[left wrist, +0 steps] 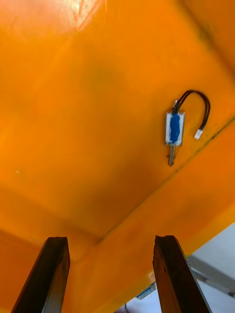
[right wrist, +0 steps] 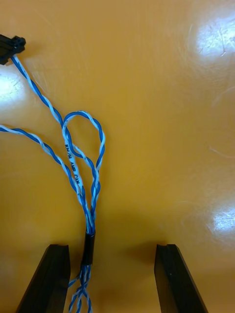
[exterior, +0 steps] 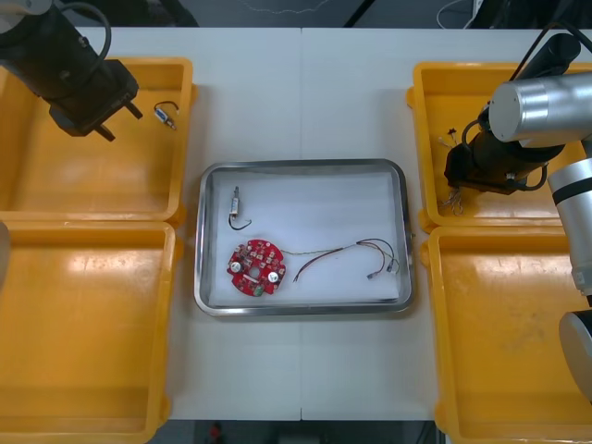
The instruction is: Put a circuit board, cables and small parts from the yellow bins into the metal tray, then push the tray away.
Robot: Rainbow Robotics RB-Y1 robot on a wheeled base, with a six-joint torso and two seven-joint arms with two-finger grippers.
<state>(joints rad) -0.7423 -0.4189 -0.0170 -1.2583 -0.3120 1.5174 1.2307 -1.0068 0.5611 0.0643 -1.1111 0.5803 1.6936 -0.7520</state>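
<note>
The metal tray (exterior: 400, 199), white inside, holds a round red circuit board (exterior: 254, 268), a red and yellow cable (exterior: 347, 252) and a small metal part (exterior: 237, 205) with a black lead. My right gripper (exterior: 460, 185) is low in the far right yellow bin (exterior: 523, 208). Its open fingers (right wrist: 49, 279) straddle a twisted blue and white cable (right wrist: 81, 161) on the bin floor, which lies close to one finger. My left gripper (left wrist: 111, 269) hangs open over the far left yellow bin (exterior: 55, 185), short of a small metal part (left wrist: 175, 129) with a black looped lead.
Two more yellow bins, near left (exterior: 83, 324) and near right (exterior: 499, 324), flank the tray. The blue and white cable ends in a black connector (right wrist: 10, 46). The left bin's small part (exterior: 165, 115) lies close to the bin's wall toward the tray.
</note>
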